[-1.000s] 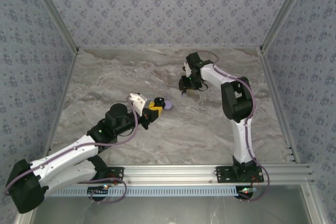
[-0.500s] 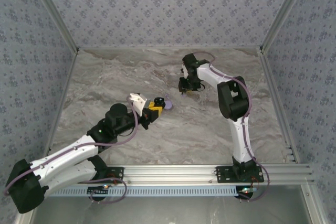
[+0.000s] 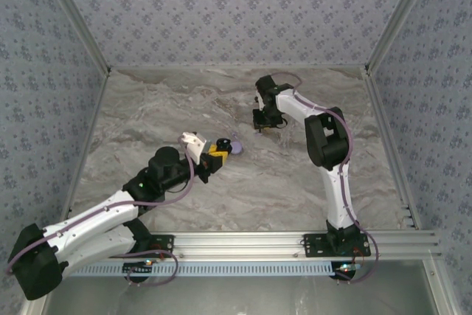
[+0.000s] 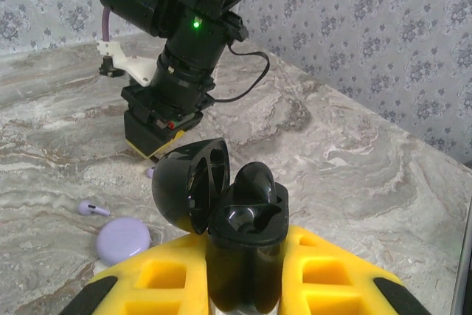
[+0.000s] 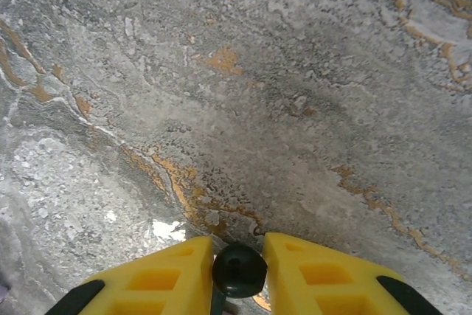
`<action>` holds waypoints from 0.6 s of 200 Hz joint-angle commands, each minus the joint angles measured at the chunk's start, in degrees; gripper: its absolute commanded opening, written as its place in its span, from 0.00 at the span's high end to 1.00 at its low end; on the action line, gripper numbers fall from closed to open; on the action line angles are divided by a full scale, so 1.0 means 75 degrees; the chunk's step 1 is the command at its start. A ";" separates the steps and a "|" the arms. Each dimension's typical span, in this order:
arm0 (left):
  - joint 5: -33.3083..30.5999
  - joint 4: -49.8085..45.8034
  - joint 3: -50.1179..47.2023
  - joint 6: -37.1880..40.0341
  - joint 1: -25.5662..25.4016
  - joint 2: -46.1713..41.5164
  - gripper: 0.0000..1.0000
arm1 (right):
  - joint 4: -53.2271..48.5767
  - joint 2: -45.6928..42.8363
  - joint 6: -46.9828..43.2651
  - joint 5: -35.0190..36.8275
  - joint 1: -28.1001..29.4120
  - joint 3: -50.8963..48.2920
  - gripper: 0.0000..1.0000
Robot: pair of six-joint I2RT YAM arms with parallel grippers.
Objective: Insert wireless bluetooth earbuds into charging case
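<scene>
Black earbud (image 5: 240, 271) sits pinched in right tool (image 5: 238, 256); left tool (image 4: 243, 247) clamps the open charging case (image 4: 221, 197); next, carry it across and seat it.

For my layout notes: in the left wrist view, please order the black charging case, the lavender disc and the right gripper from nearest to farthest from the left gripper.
1. Black charging case: held in the left gripper.
2. Lavender disc: on the table, left.
3. Right gripper: farthest, behind the disc.
</scene>
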 commanded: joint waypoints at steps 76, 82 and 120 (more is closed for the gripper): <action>-0.0033 0.0277 0.0068 -0.0093 -0.0039 -0.0017 0.84 | -0.0018 -0.0849 -0.0100 0.0249 -0.0568 -0.1150 0.76; -0.0032 0.0270 0.0068 -0.0096 -0.0039 -0.0006 0.84 | 0.0053 -0.0963 -0.0111 0.0221 -0.0586 -0.1284 0.76; 0.0023 0.0322 0.0116 -0.0116 -0.0047 0.0120 0.84 | 0.0580 -0.2087 -0.0240 -0.0119 -0.0685 -0.2536 0.76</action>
